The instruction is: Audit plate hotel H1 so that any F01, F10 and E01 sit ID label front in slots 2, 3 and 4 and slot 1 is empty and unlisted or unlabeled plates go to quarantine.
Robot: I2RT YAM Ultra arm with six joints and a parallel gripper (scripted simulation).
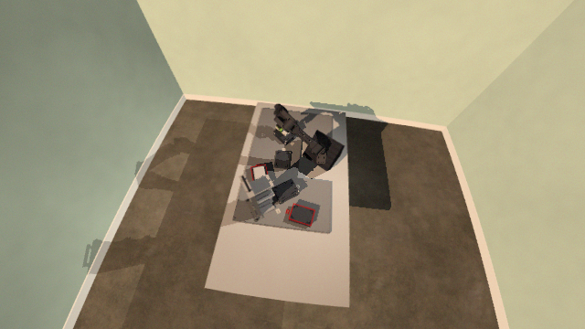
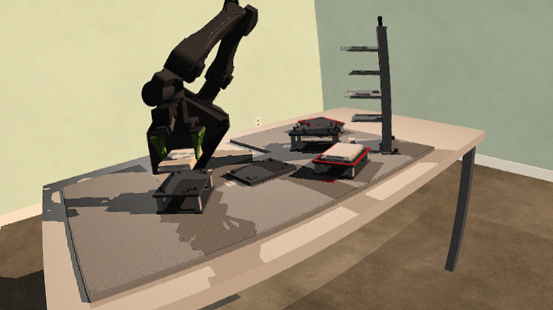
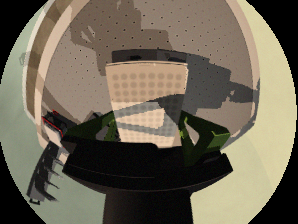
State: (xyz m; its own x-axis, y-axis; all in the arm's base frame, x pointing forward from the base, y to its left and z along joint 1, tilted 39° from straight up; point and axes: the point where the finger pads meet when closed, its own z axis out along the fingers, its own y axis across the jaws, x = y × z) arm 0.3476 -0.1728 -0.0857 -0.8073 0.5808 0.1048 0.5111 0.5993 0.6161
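Observation:
My gripper (image 2: 178, 142) is shut on a white well plate (image 2: 179, 160), its green fingers on the plate's two sides. It holds the plate level, a little above a dark raised nest (image 2: 182, 188) at the left of the deck. In the wrist view the plate (image 3: 148, 106) fills the space between the fingers, wells up. The plate hotel H1 (image 2: 382, 86) stands at the far right with its shelves stacked on a dark post. I cannot tell what its shelves hold. No label is readable on the held plate.
A red-edged nest (image 2: 342, 155) near the hotel holds a white plate. A second red-edged nest (image 2: 317, 124) behind it looks dark on top. A low flat dark nest (image 2: 261, 170) lies in the middle of the deck. The arm's base (image 2: 204, 131) stands behind the gripper.

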